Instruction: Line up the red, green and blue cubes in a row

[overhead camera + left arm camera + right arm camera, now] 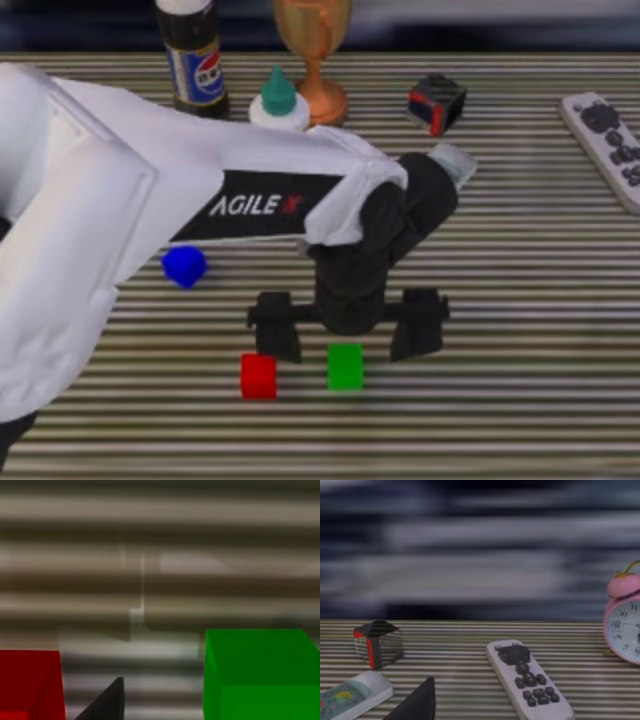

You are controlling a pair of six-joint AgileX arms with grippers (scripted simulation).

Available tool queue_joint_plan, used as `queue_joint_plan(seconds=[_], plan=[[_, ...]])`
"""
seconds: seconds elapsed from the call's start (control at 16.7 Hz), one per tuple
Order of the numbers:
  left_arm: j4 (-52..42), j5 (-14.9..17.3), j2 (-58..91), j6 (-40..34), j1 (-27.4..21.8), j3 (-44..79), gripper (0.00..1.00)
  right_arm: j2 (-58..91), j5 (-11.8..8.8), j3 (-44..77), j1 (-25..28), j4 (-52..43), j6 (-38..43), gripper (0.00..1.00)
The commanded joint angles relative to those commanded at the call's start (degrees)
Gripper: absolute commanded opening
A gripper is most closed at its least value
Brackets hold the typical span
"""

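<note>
My left gripper (345,340) hangs wide open and empty over the green cube (345,366). The red cube (258,376) sits just beside green; my arm partly hides the blue cube (184,266).

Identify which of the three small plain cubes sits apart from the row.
The blue cube. The red cube and green cube sit side by side below the open left gripper; the blue one lies apart, nearer the table's left, turned askew.

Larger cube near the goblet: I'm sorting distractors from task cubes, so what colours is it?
Black with red patches, clearest in the top view.
</note>
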Motion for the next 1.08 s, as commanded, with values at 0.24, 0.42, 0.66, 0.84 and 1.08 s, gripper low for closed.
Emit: queue_joint_plan(seconds=[0.24, 0.42, 0.66, 0.84, 1.08], plan=[[-0.2, 0.0, -0.1, 0.0, 0.1, 0.2, 1.00, 0.0, 0.0, 0.0, 0.0, 0.0, 0.0, 1.00], [-4.3, 0.0, -1.5, -0.2, 0.3, 2.9, 1.00, 0.0, 0.0, 0.0, 0.0, 0.0, 0.0, 1.00], [-12.5, 0.0, -4.6, -0.3, 0.9, 7.6, 1.00, 0.0, 0.0, 0.0, 0.0, 0.0, 0.0, 1.00], [-13.6, 0.0, -5.3, -0.3, 1.0, 8.4, 1.00, 0.0, 0.0, 0.0, 0.0, 0.0, 0.0, 1.00], [-13.5, -0.1, -5.0, 0.5, 1.0, 8.3, 1.00, 0.0, 0.0, 0.0, 0.0, 0.0, 0.0, 1.00]])
